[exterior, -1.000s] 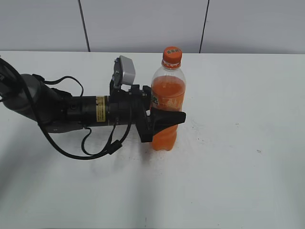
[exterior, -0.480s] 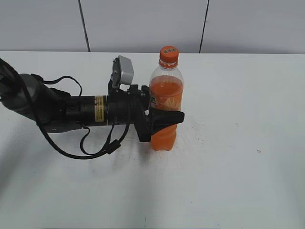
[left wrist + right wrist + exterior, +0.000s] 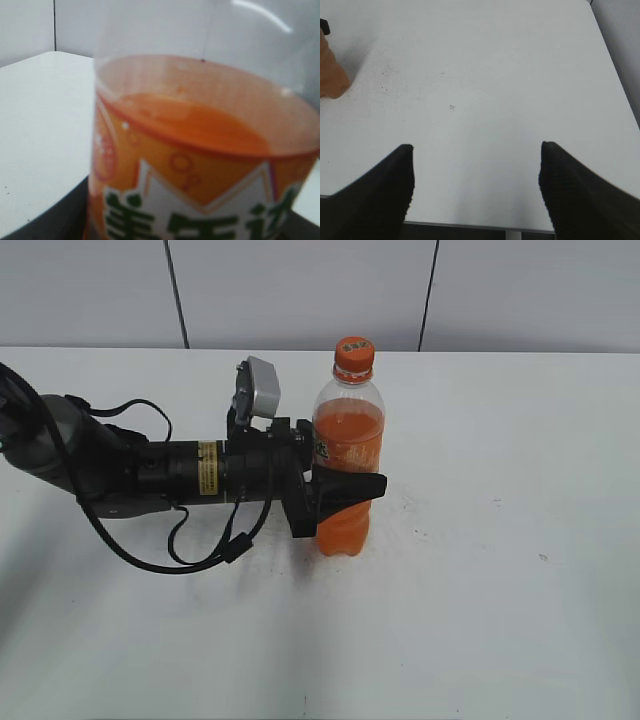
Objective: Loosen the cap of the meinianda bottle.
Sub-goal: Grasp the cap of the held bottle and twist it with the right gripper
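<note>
The meinianda bottle [image 3: 348, 445] stands upright on the white table, full of orange drink. Its orange cap [image 3: 354, 354] sits on top, with nothing touching it. My left gripper [image 3: 362, 482] reaches in from the left and is shut on the bottle's waist, with one black finger [image 3: 352, 486] across the front. The left wrist view is filled by the bottle's label [image 3: 200, 200], with dark fingers [image 3: 47, 222] at the lower edges. My right gripper [image 3: 476, 150] is open and empty above bare table; the bottle's base [image 3: 331, 75] shows at that view's left edge.
The left arm with its cables [image 3: 150, 480] lies low across the table's left half. The white table [image 3: 500, 570] ends at a grey panelled wall [image 3: 300, 290] behind. The table's near edge [image 3: 470, 225] shows under the right gripper.
The bottle and the left gripper holding it have shifted slightly to the left; the cap now sits a little further left. The hold on the bottle is unchanged.
</note>
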Available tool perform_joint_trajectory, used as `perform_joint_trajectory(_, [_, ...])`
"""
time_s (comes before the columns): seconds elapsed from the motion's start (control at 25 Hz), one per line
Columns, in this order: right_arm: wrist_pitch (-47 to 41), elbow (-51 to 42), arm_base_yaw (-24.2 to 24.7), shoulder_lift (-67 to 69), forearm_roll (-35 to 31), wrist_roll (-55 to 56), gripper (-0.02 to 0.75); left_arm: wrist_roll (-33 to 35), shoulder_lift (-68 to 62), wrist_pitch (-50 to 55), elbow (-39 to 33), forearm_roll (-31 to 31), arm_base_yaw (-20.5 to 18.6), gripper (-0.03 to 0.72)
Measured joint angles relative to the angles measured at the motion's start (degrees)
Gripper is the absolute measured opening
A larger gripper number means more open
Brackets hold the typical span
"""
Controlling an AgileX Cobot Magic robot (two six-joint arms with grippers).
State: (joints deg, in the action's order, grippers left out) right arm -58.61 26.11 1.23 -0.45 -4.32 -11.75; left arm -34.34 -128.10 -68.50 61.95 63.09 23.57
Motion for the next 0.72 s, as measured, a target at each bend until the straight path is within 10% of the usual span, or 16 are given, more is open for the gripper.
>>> perform_joint_trajectory(0.72, [4.39, 27.57, 0.0, 44.69, -2.88, 4.1, 0.585, 0.0, -0.01, -0.06, 0.0, -0.03, 0.0, 0.426])
